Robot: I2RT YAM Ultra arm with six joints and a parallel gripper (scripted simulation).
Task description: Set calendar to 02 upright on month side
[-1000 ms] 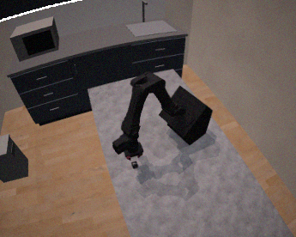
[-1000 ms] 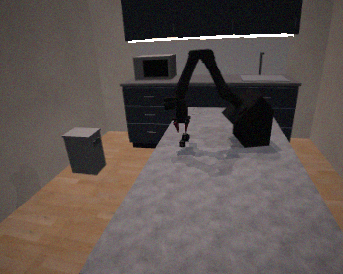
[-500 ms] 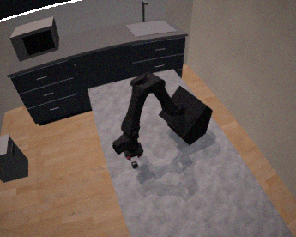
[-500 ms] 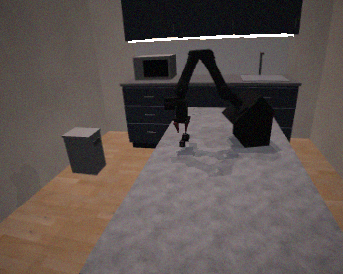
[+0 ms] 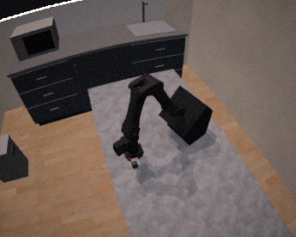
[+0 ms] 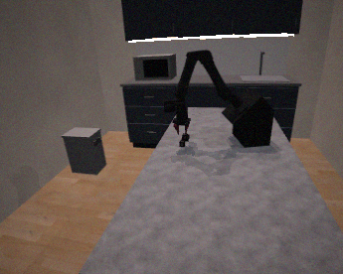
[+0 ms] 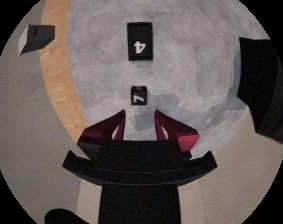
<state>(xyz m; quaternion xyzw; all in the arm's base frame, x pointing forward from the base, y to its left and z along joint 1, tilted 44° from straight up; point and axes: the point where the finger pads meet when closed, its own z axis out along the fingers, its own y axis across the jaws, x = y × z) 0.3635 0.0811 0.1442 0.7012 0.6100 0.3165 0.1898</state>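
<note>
From where I stand, the small black cube (image 7: 138,96) is on the pale table (image 5: 221,193) (image 6: 212,208) (image 7: 192,45), near the gripper (image 5: 135,159) (image 6: 182,132) (image 7: 140,113). The gripper's red-sided fingers are partly spread, with nothing between them, and they point down. Beyond the small cube, on the side away from the fingers in the wrist view, lies a larger-looking black block (image 7: 140,41) with a white 4, apart from the cube. The cube carries a white 7. The big black box (image 5: 189,116) (image 6: 254,124) (image 7: 261,80) stands well apart from the cube.
</note>
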